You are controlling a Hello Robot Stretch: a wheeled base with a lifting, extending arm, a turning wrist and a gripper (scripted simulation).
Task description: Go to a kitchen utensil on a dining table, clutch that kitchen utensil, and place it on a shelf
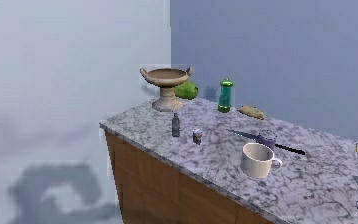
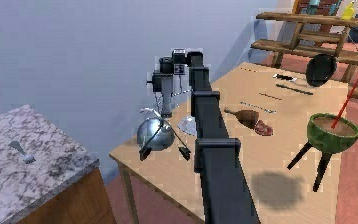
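I see a speckled stone countertop (image 1: 217, 150) over brown wood cabinet fronts (image 1: 152, 185), a glossy white mug (image 1: 257, 160), a smooth pale wooden table (image 2: 287, 120) and a shiny metal utensil (image 2: 155, 135).

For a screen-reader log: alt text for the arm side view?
The dark arm reaches over a wooden table, its tool near a shiny metal utensil; whether it holds it cannot be told. A green bowl on legs, a dark pan and a wooden shelf stand farther right.

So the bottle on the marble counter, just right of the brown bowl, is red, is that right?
Not quite: the bottle is green, as the forward view shows. It does stand on the marble counter, just right of the brown bowl.
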